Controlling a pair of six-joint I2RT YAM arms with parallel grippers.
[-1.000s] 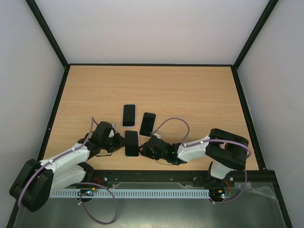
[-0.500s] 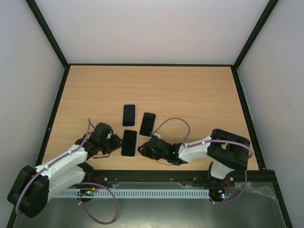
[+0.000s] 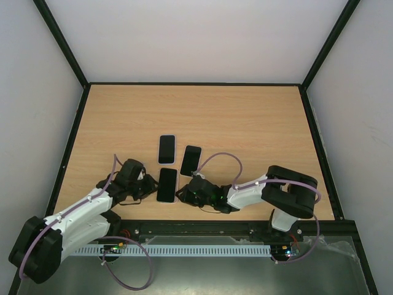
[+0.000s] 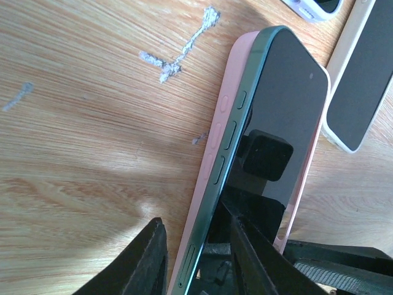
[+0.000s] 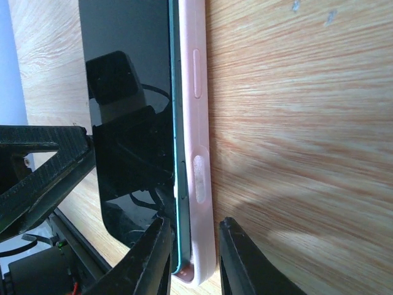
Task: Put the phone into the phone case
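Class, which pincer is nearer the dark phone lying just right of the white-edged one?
Right. The right pincer lies just nearside of the dark phone; the left pincer lies farther, across the pink-cased phone.

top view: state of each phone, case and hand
dark green phone, partly seated in case, side edge still showing
pink phone case, flat on table, around that phone
white-cased phone, flat, screen up
cream-cased phone, flat, screen up
left hand, astride phone's left edge, grip unclear
right hand, astride right edge, grip unclear

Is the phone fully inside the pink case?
Not fully: the phone shows its green edge above the pink case rim in both wrist views.
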